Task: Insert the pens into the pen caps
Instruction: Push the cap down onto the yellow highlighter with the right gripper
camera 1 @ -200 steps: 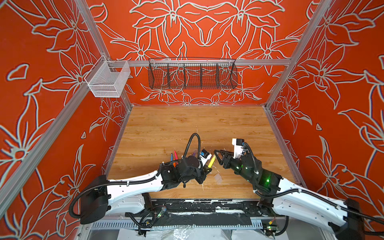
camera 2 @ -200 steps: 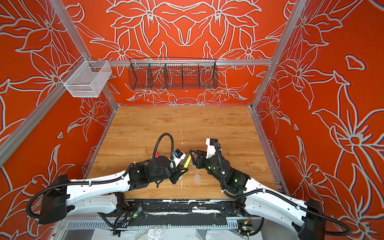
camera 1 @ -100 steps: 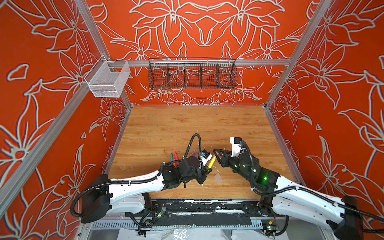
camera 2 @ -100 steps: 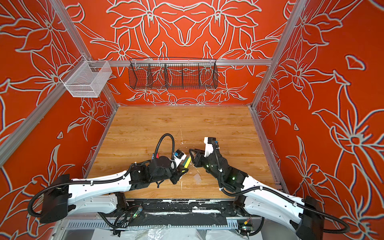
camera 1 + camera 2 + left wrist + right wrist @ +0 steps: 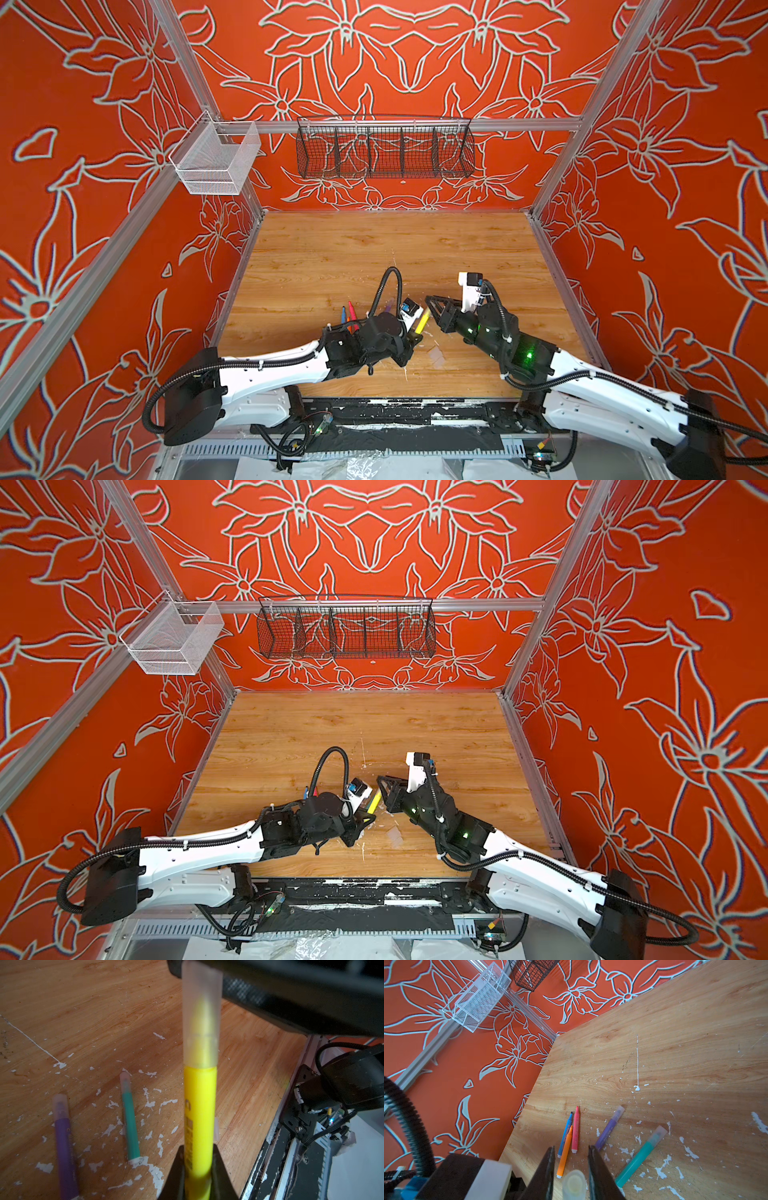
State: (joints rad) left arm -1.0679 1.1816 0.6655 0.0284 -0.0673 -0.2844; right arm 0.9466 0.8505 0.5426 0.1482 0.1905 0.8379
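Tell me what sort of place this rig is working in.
Probably a purpose-built robot test booth: a paint-flecked wooden tabletop boxed in by aluminium framing and orange floral-print walls, with two white robot arms mounted along its near edge and a black wire basket hung on the back rail.

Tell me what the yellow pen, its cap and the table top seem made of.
Yellow pen: probably plastic, smooth, opaque, slightly glossy. Cap: likely frosted translucent plastic; the yellow tip shows through. Table top: wood or wood-look laminate, grain visible, with white flecks.
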